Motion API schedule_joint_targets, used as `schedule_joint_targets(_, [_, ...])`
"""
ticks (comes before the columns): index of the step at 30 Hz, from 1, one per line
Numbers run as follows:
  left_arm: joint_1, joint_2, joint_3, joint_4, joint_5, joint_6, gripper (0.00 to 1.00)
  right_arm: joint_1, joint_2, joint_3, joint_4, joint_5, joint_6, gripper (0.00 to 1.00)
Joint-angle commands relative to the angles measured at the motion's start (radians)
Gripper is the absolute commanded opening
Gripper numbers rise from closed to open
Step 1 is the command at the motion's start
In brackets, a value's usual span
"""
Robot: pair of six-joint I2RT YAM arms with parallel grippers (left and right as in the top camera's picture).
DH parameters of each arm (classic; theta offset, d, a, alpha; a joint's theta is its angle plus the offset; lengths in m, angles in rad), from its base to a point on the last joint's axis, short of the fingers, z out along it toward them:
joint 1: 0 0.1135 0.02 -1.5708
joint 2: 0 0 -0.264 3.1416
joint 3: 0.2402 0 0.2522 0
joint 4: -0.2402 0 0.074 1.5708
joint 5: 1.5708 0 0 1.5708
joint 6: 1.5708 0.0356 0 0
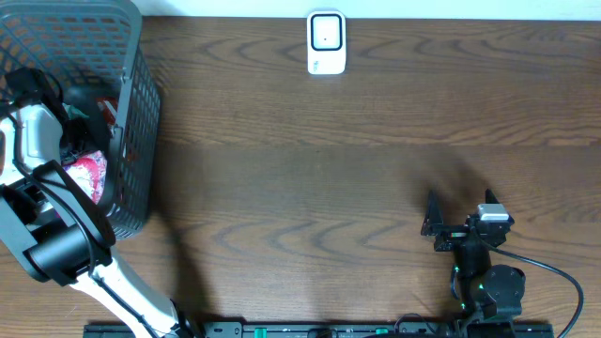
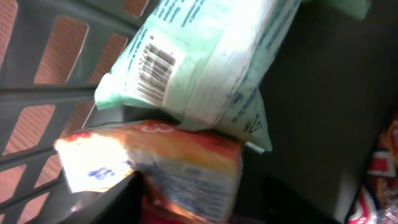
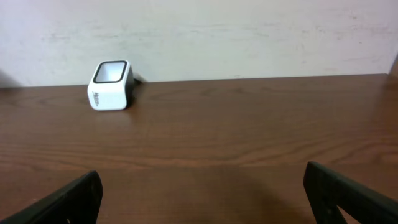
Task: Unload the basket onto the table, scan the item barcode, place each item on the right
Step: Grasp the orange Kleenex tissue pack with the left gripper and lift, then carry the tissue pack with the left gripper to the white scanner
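Note:
In the left wrist view an orange packet lies inside the grey mesh basket. On it rests a pale green packet with its barcode facing the camera. My left gripper is down in the basket with the orange packet between its jaws. The left finger lies against the packet, while the right one is lost in the dark. The white scanner stands at the table's far edge. My right gripper hovers open and empty over bare wood, facing the scanner.
The basket fills the table's far left corner and holds more goods, among them a pink-patterned pack and a red and white pack. The right arm sits near the front edge at the right.

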Motion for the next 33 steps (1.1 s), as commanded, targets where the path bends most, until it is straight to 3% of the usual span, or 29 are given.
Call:
schedule_joint_targets(1, [-0.004,0.032,-0.013,-0.032,0.013,-0.007,0.57,-0.006,-0.006,-0.004,-0.001,-0.002,-0.007,0.99])
schedule_joint_targets(3, [-0.004,0.032,-0.013,-0.05,0.013,-0.007,0.54,-0.006,-0.006,-0.004,-0.001,-0.002,-0.007,0.99])
schedule_joint_targets(6, [-0.004,0.031,-0.013,-0.067,0.013,-0.007,0.07,-0.006,-0.006,-0.004,-0.001,-0.002,-0.007,0.99])
schedule_joint_targets(15, [-0.007,-0.088,0.003,-0.064,0.045,-0.082,0.07,-0.006,-0.006,-0.004,-0.001,-0.002,-0.007,0.99])
schedule_joint_targets(25, [-0.007,-0.431,0.013,0.088,0.254,-0.149,0.07,-0.006,-0.006,-0.004,-0.001,-0.002,-0.008,0.99])
schedule_joint_targets(33, [-0.024,-0.683,0.013,0.225,0.26,-0.149,0.07,-0.006,-0.006,-0.004,-0.001,-0.002,-0.007,0.99])
